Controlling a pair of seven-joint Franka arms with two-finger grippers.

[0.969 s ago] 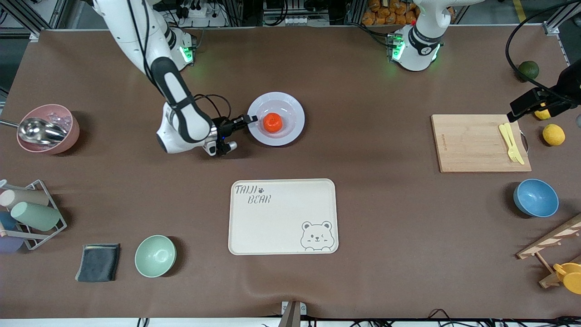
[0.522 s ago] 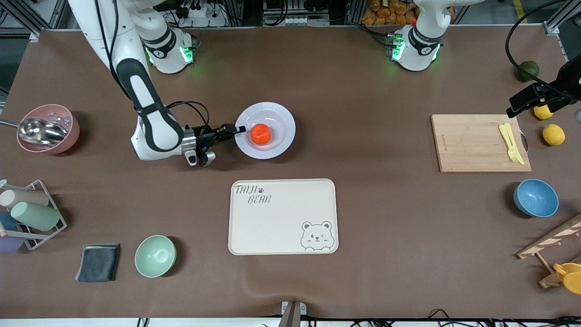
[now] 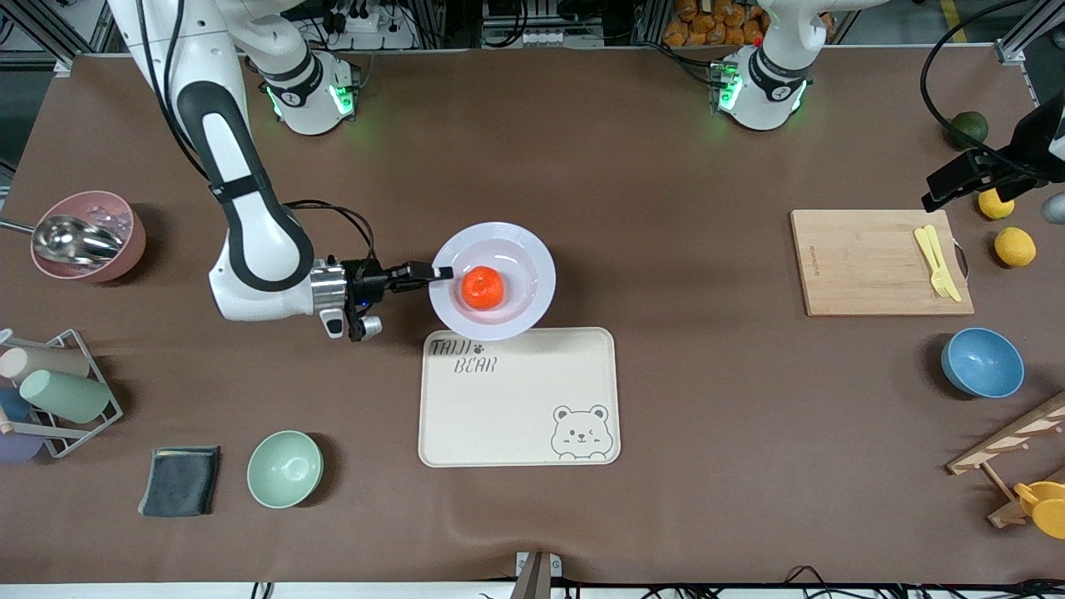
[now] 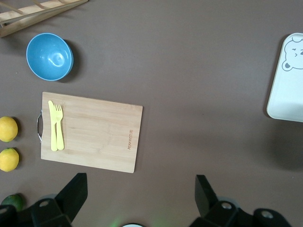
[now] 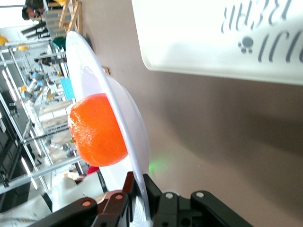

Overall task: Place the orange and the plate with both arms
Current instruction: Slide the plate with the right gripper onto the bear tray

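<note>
The orange [image 3: 483, 288] lies in the middle of the pale plate [image 3: 526, 312]. My right gripper [image 3: 438, 272] is shut on the plate's rim and holds it in the air, over the table and the edge of the cream bear tray [image 3: 518, 397] nearest the robots. In the right wrist view the rim runs between my fingers [image 5: 137, 198], with the orange [image 5: 97, 129] on the plate [image 5: 118, 109] and the tray [image 5: 222, 38] below. My left gripper [image 4: 139, 196] is open and empty, high over the left arm's end of the table, beside the cutting board [image 3: 880, 261].
A cutting board [image 4: 91, 132] with a yellow fork [image 3: 937, 260], two lemons [image 3: 1014, 246] and a dark green fruit [image 3: 968, 127] lie at the left arm's end. A blue bowl [image 3: 982, 362], a green bowl [image 3: 284, 468], a pink bowl with a scoop [image 3: 87, 235], a cup rack [image 3: 50, 391] and a dark cloth [image 3: 180, 480] stand around.
My right gripper has carried the plate with the orange toward the front camera, from bare table to the tray's edge. The left gripper has shifted slightly.
</note>
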